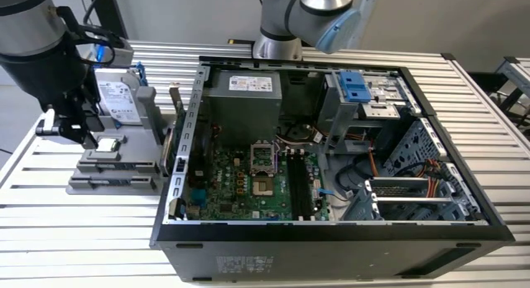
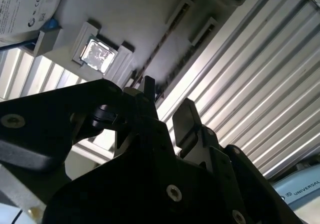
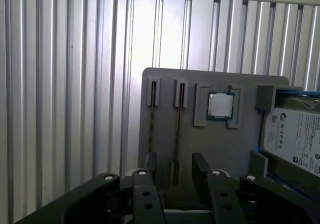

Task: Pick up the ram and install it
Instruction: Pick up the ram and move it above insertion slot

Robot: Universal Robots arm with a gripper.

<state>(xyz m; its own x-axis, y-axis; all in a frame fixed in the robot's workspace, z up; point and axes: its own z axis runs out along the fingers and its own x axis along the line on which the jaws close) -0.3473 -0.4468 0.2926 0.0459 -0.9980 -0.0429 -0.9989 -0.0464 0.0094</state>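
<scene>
Two thin ram sticks stand on edge in slots of a grey holder [image 3: 240, 134]. One ram stick [image 3: 177, 124] runs toward the gap between my fingers, and the other ram stick [image 3: 151, 119] lies just beside it. My gripper [image 3: 175, 171] is open, hanging well above the holder with the black fingers not yet down around either stick. In the second wrist view the gripper [image 2: 167, 109] shows the same gap, with the ram [image 2: 181, 59] beyond it. In the exterior view the gripper [image 1: 83, 136] hangs over the holder [image 1: 116, 173], at that view's left of the open computer case [image 1: 331, 232].
A square silver processor chip [image 3: 220, 105] and a silver hard drive [image 3: 295, 139] with blue tabs share the holder. Inside the case, the green motherboard [image 1: 240, 189] carries black memory slots [image 1: 300, 182]. Everything rests on a ribbed metal table [image 1: 74, 238].
</scene>
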